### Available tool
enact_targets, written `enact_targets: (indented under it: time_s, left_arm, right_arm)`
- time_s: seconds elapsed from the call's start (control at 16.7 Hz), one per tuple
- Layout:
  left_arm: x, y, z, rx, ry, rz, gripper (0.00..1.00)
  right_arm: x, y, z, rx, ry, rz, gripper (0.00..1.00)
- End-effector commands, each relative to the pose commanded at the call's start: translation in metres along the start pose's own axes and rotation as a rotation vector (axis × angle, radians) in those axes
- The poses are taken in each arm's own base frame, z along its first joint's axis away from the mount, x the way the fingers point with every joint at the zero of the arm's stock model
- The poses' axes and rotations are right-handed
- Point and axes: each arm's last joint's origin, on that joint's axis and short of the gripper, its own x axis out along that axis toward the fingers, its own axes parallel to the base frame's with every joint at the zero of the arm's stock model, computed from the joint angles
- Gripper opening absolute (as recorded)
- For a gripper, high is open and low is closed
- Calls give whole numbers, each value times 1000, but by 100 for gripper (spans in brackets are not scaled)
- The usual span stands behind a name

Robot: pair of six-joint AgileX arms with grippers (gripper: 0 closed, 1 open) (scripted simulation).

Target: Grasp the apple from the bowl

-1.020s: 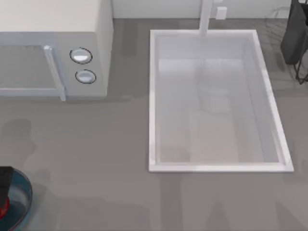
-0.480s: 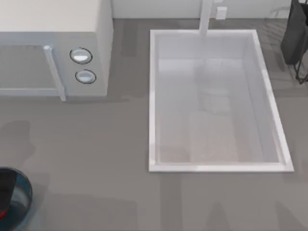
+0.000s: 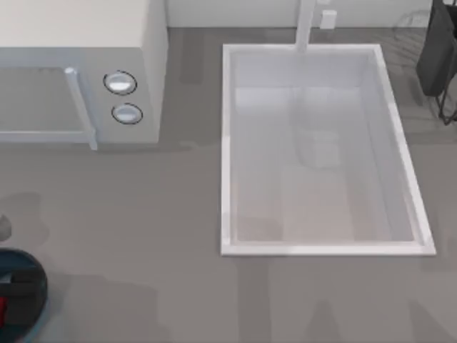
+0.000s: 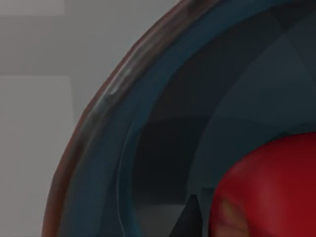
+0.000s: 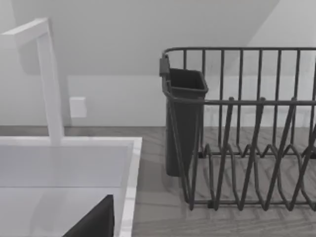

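Left gripper (image 3: 18, 289) is hovering over the bowl (image 3: 37, 275) at the table's lower-left corner, right above the apple (image 3: 2, 311), which is sitting inside the bowl as a red sliver at the frame edge. Can't tell whether the fingers are spread or pinching. My read on handling: apple is looking rigid, light and glossy, so it's likely to be slippery and to roll on the curved bowl floor if nudged off-centre; best hold is probably across its widest part, fingers straddling both sides evenly, keeping off the rim. Top view is giving the layout, with microwave (image 3: 78, 71) at upper left and sink (image 3: 321, 150) in the middle. Left wrist view is giving the close-up: apple (image 4: 269, 190) sitting on the bowl's floor, clear of the inner wall (image 4: 163, 123) in view, a dark fingertip (image 4: 190, 222) just beside it. Right wrist view is looking at the dish rack (image 5: 247, 128) and faucet (image 5: 49, 79), so the right arm is sitting parked by the sink.
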Motion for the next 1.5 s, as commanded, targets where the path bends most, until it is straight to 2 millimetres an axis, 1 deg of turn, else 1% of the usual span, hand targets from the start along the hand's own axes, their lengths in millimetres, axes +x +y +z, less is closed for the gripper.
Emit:
enact_targets:
  time_s: [0.06, 0.3, 1.08, 1.14, 1.5]
  left_arm:
    - [3, 0, -1, 0, 6, -1, 100]
    - [4, 0, -2, 0, 7, -1, 100]
    - [4, 0, -2, 0, 7, -1, 2]
    - [4, 0, -2, 0, 7, -1, 0]
    - [4, 0, -2, 0, 7, -1, 0]
  right_arm:
    - [0, 0, 0, 0, 0, 0, 100]
    - [0, 0, 0, 0, 0, 0, 100]
    - [0, 0, 0, 0, 0, 0, 100]
    - [0, 0, 0, 0, 0, 0, 100]
    - [0, 0, 0, 0, 0, 0, 100]
